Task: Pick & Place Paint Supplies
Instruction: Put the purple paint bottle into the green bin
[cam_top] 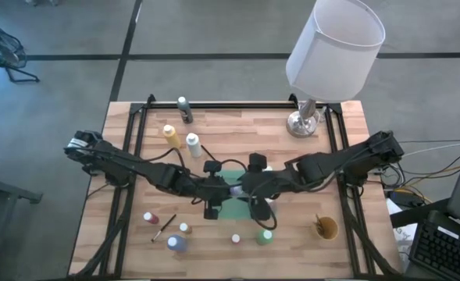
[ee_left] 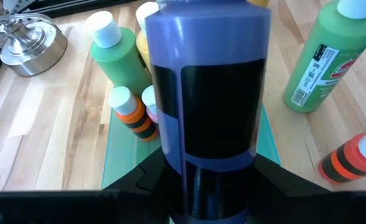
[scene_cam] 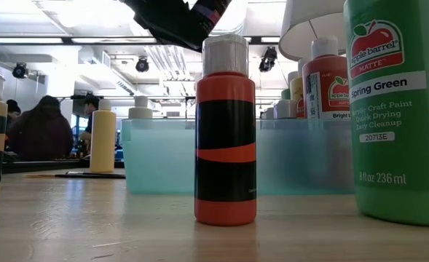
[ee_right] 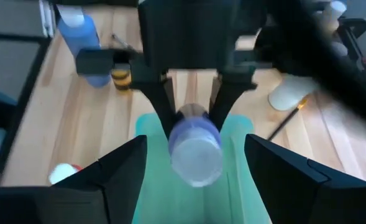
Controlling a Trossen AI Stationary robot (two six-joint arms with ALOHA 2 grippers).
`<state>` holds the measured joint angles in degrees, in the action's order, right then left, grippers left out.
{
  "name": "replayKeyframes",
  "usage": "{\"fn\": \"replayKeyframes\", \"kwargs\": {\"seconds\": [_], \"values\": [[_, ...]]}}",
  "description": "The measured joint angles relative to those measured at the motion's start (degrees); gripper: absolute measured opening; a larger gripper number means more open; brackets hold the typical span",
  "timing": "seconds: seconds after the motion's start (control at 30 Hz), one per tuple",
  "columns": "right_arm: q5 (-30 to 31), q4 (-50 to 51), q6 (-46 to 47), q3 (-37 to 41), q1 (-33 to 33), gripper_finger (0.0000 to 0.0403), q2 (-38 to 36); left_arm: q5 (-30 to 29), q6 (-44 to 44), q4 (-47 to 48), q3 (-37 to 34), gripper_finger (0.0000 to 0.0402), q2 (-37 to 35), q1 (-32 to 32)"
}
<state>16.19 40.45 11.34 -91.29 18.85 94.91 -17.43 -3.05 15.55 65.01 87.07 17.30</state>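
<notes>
My left gripper (ee_left: 207, 183) is shut on a purple paint bottle (ee_left: 207, 93) with a black label and a pale cap (ee_right: 196, 154), over the teal tray (cam_top: 231, 204) at mid-table. My right gripper (ee_right: 195, 149) faces it from the table's right. It is open, its fingers wide apart on either side of the cap and clear of it. Inside the tray stand a green bottle (ee_left: 117, 59) and an orange-and-black striped one (ee_left: 133, 115). Loose bottles stand on their bases on the table: yellow (cam_top: 169, 133), white (cam_top: 193, 142), red (cam_top: 148, 218), blue (cam_top: 176, 243), green (cam_top: 263, 236). My left gripper pinches the purple bottle's lower body (ee_left: 170, 177), at the black label, between its two fingers. The fingers come slanting down from the table's left. The bottle is tilted, cap towards my right gripper, lifted clear above the teal tray.
A white-shaded lamp (cam_top: 335, 47) on a metal base (cam_top: 301, 123) stands at the back right. A tan cup (cam_top: 325, 228) sits near the front right, and a thin brush (cam_top: 164, 228) lies at the front left. Close to the low camera are an orange bottle (scene_cam: 225, 138) and a green one (scene_cam: 400, 109).
</notes>
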Motion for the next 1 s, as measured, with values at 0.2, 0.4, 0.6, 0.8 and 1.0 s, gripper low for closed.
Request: {"fn": "replayKeyframes", "kwargs": {"seconds": [0.2, 0.4, 0.6, 0.8, 1.0], "values": [[0.0, 0.38, -1.03, -0.07, -0.5, 0.0243, 1.73, 0.0, 0.0, 0.14, -0.02, 0.0143, 0.0, -0.04], [0.24, -0.37, -1.03, -0.21, -0.5, 0.022, 1.37, 0.0, 0.0, 0.48, -0.02, 0.0143, 0.0, -0.04], [0.24, -0.26, -1.45, -0.2, -0.5, 0.0192, 1.64, 0.0, 0.0, 0.46, -0.04, 0.0143, 0.0, -0.04], [0.12, -0.26, -1.5, -0.2, -0.5, 0.0152, 1.62, -0.02, 0.0, 0.44, -0.04, 0.0143, 0.0, -0.04], [-1.8, 0.15, -1.52, -0.21, -0.59, 0.0113, 1.62, 0.05, -0.17, 0.43, -0.11, 0.0143, 0.01, -0.04]]}}
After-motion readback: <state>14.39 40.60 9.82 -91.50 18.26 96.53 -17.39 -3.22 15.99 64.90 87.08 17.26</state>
